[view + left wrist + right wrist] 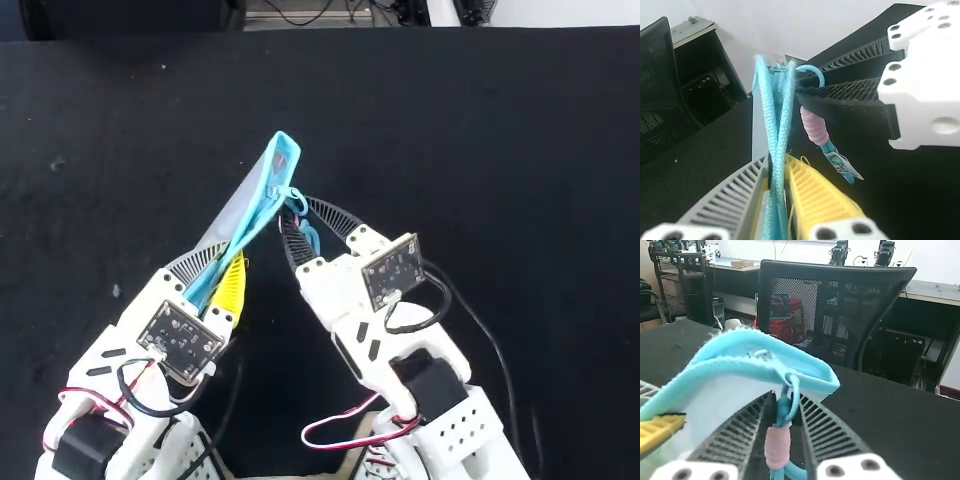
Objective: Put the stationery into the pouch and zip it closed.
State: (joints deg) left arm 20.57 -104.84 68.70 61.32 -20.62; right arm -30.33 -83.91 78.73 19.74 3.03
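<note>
Pinching pouch [240, 205] end with left fingers [232, 285], zipper pull [777, 442] with right fingers [735, 435]; seemingly zipping, finish unclear.

Left tool [228, 262] grips the pouch's [255, 200] edge; right tool [296, 215], beside it, grips the zipper pull [784, 407].

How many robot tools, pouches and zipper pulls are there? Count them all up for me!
robot tools: 2, the left tool and the right tool
pouch: 1
zipper pull: 1
total: 4
</note>
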